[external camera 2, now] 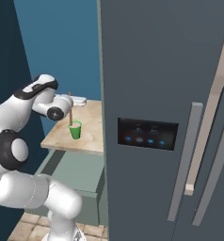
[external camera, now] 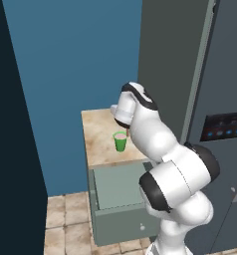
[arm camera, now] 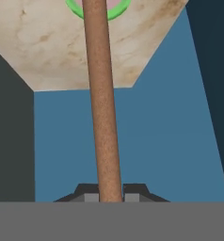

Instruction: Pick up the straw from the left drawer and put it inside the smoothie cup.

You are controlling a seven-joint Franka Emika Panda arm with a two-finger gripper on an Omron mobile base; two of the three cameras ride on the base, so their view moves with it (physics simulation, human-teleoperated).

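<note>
Starting at the left of the left base view, we are looking at a dark panel at nine o'clock, then a blue wall [external camera: 75, 55] running behind a pale marbled counter [external camera: 98, 132]. Tan floor tiles [external camera: 65, 219] are lying below. Under the counter the drawer [external camera: 118, 187] is standing pulled out, its inside showing as a flat grey-green floor and its small pale knob [external camera: 142, 227] sitting on the front at five o'clock. Further right, a tall dark grey fridge [external camera 2: 170, 70] is filling the room's right side, with a dark panel of blue lights [external camera 2: 147, 134] and long pale handles [external camera 2: 212, 101].

The green cup [external camera: 120, 141] is standing upright on the counter, near its front edge, pinkish contents showing at its rim.

In the hand view, the gripper [arm camera: 109, 192] is pinching the straw [arm camera: 102, 99]: the two dark fingertips [arm camera: 135, 192] are pressing against the stick from either side at six o'clock. The straw is running straight up to twelve o'clock, where its far end is crossing the cup's green rim. In the right base view the straw is standing near upright, its lower end meeting the cup's mouth.
</note>
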